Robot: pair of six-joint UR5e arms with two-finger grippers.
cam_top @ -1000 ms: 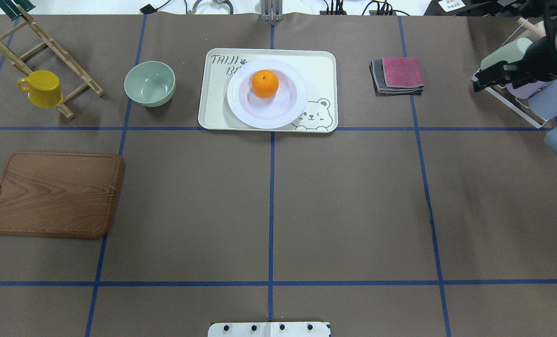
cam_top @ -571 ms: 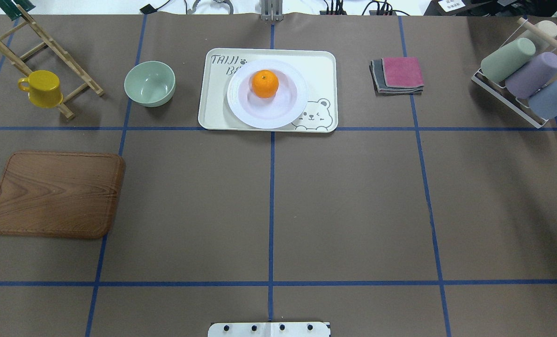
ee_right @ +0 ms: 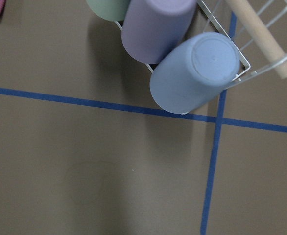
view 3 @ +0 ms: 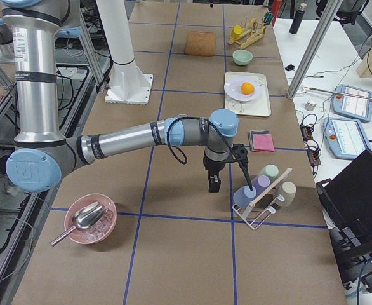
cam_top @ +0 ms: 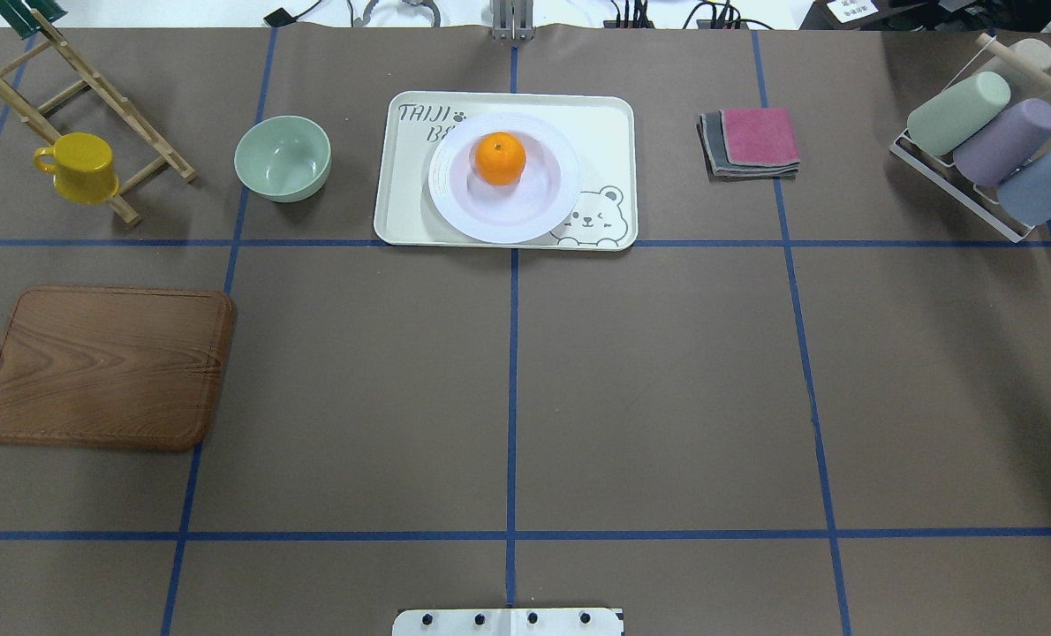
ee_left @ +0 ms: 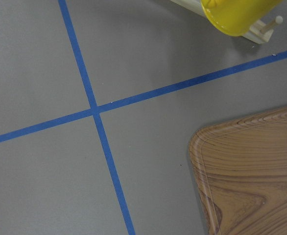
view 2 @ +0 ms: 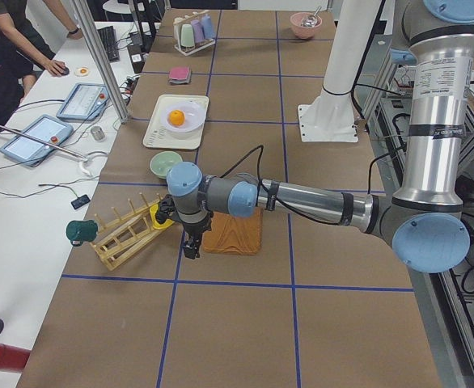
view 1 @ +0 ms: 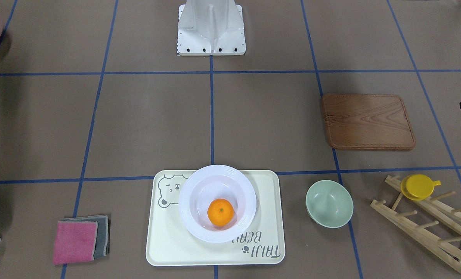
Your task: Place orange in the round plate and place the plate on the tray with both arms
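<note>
Well, the left gripper (view 2: pixel 191 246) and the right gripper (view 3: pixel 229 181) are both open. The orange (cam_top: pixel 500 158) sits in the round plate (cam_top: pixel 455 208) on the tray (cam_top: pixel 609 119). The job looks done, so I would lift both arms slowly, clear of the cup rack (view 3: pixel 262 203) and the wooden mug rack (view 2: pixel 124 238).

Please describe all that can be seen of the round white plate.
The round plate is glossy white and deep, with a wide, faintly ridged rim; it looks like ceramic or hard plastic. It sits level on the tray, hiding part of the lettering and bear drawing. The orange lies in its hollow, off centre. Nothing else touches it.
</note>
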